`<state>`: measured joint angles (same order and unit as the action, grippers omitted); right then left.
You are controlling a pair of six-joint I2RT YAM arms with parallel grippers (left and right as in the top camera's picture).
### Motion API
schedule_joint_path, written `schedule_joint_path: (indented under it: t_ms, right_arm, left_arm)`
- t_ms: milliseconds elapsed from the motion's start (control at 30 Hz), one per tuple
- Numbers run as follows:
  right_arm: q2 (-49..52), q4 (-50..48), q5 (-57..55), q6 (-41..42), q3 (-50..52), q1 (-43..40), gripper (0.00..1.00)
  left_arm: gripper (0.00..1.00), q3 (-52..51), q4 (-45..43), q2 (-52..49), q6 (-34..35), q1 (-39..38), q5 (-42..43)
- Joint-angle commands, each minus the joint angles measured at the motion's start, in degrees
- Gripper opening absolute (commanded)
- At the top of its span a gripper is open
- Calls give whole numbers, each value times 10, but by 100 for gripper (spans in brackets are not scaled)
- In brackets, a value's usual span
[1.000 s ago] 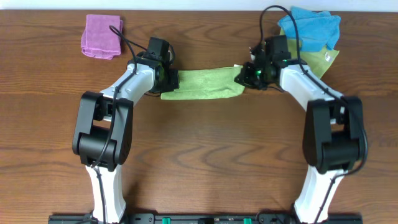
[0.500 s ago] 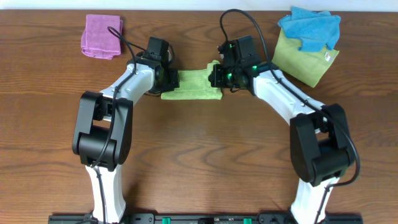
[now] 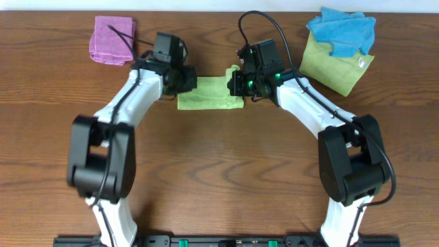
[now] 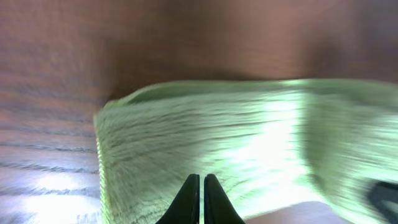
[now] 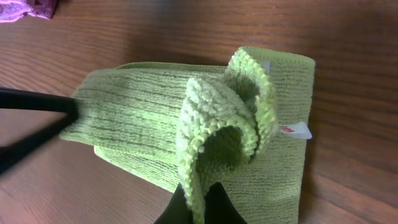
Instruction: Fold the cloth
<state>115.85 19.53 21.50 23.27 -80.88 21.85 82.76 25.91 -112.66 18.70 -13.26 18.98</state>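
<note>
My left gripper [image 4: 202, 182] is closed and empty above the ribbed, lime-green microfibre cloth [image 3: 206, 98], which lies at the wooden table's [image 3: 219, 171] 12 o'clock. My right gripper [image 5: 198, 198] clamps its looped fold, white tag [image 5: 300, 130] at 3 o'clock.

Lime-green cloth [image 3: 208, 95] on wooden table [image 3: 219, 171]

I'm looking straight down on the whole surface [image 3: 219, 171] from overhead. Both wrist views are peering past the left claw [image 4: 201, 186] and right claw [image 5: 199, 205], sitting close over the cloth [image 3: 206, 99] that all three are sharing.
</note>
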Motion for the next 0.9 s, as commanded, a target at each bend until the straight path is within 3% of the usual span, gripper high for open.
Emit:
schedule_joint_path:
  t_ms: [0, 167, 367, 600, 867]
  right_arm:
    - [-4, -5, -2, -1, 0, 18, 2]
    - [-4, -7, -3, -1, 0, 30, 2]
    - [-4, -16, -21, 1, 0, 51, 2]
    - [-4, -43, -36, 5, 0, 81, 2]
    - [3, -92, -78, 7, 0, 111, 1]
  left_arm:
    - [6, 0, 7, 63, 6, 8, -4]
    - [6, 0, 70, 129, 6, 44, -76]
    - [6, 0, 147, 169, 5, 132, -89]
    - [6, -1, 201, 179, -41, 280, 10]
    - [6, -1, 241, 179, -74, 320, 44]
